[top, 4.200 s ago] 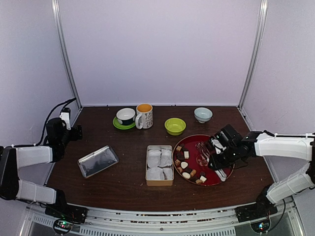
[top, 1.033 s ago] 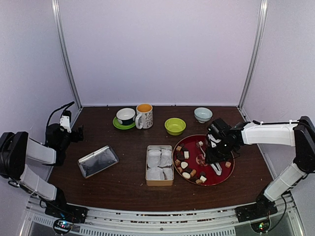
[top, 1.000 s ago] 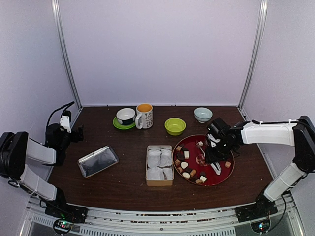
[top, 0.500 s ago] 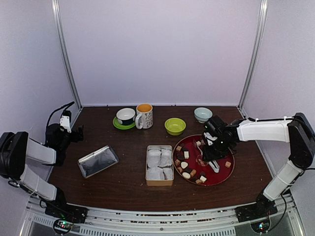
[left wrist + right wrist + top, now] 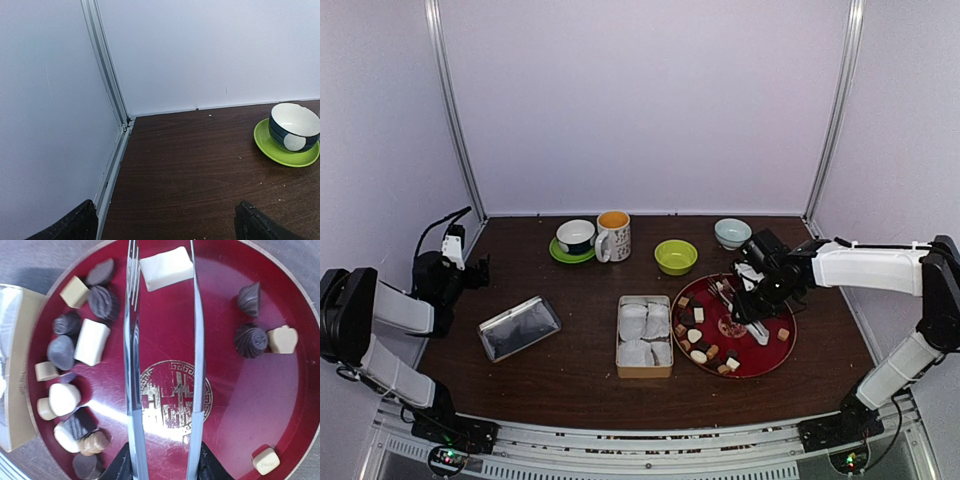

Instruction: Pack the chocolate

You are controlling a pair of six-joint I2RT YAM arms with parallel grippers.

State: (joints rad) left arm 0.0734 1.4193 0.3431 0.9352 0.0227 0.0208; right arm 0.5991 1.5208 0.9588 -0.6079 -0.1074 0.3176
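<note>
1. While the right gripper [image 5: 165, 467] clamps one pair of silver tongs [image 5: 132, 365], fingers narrowed on the two arms, the tong tips flank one white chocolate block [image 5: 166, 267] near the rim of the red plate [image 5: 225, 405].
2. All the chocolates [image 5: 91, 341] lie on that plate. About a dozen cluster on its left side, and four more sit on its right: two dark, two cream.
3. Just left of the plate stands one open tin [image 5: 645, 372] holding four white paper liners [image 5: 634, 322].
4. One tin lid [image 5: 518, 327] lies further left.
5. The left gripper [image 5: 165, 225] hovers near the table's left rear corner, fingers spread wide.
6. Along the back stand one cup [image 5: 576, 234] on a green saucer [image 5: 560, 255], one mug [image 5: 613, 238] and two bowls: a green bowl [image 5: 676, 265] and a pale blue bowl [image 5: 731, 236].
</note>
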